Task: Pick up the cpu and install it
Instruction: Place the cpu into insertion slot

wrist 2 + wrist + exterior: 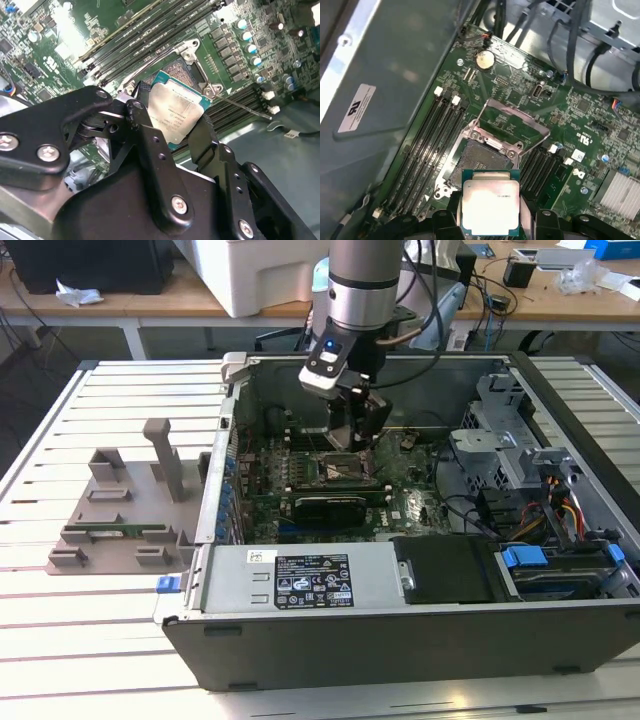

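- The jaws are clamped on the cpu [177,107], their black tips pressing two opposite edges. Its silvery top plate shows bare between them in both wrist views [490,205].
- The cpu hangs in the air, not yet seated. Its green rim looks clear of everything but the jaws.
- Just ahead of and below the jaws lies the open cpu socket [480,160], its contact field uncovered. The cpu's leading edge overlaps the socket's near side in the first wrist view.
- Beyond the socket, further from the jaws, the metal load plate [515,120] stands swung up, and the thin retention lever [240,106] lies off to one side. Both seem out of the descent path.
- Memory slots [427,145] run along both sides of the socket, out past the jaws.
- Judgement: the step in hand is placement, and it calls for care rather than force.
  - Square the chip to the socket frame and keep it level.
  - Match its notched edges to the socket keys.
  - Lower it straight, with no sideways drag over the contacts.
  - A tilted or offset landing could bend pins.
  - The grip on the edges looks thin, so slow motion suits it.
- Outward again, the green motherboard [580,110] sits in the open computer case [400,630], which rests on the slatted bench [100,640].
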### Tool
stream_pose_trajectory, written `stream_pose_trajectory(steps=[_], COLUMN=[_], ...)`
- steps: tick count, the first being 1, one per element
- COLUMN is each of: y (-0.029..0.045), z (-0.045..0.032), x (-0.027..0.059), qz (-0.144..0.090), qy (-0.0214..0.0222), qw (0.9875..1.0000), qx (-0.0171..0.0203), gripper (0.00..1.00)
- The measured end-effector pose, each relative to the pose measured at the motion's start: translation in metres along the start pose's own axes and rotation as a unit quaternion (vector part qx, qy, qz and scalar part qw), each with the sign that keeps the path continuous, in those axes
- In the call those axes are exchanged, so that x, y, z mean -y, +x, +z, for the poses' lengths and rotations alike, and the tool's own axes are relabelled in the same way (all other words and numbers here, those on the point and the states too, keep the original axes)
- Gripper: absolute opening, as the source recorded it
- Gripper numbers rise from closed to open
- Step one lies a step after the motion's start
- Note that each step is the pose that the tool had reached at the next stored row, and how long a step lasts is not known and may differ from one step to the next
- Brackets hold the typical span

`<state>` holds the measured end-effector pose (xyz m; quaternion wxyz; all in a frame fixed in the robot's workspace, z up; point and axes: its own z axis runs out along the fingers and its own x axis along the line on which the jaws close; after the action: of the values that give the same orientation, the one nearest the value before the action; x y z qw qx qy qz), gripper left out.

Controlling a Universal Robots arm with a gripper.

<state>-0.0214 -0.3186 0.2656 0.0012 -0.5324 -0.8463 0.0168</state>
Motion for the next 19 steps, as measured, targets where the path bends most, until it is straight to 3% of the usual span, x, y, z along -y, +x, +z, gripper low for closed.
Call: stream_pose_trajectory(steps=[6, 9, 16, 19], y=[0.0000, 0.0000, 0.0000, 0.0000], z=[0.0001, 0.0001, 0.0001, 0.0001], x=[0.0000, 0.0000, 0.0000, 0.0000], qz=[0.033, 0.053, 0.099, 0.129], qy=[0.0005, 0.0008, 0.0015, 0.0020], qw=[0.9994, 0.9986, 0.9951, 0.9917], qx=[-0.0010, -0.0016, -0.0030, -0.0038], gripper=[0.55, 0.55, 0.55, 0.55])
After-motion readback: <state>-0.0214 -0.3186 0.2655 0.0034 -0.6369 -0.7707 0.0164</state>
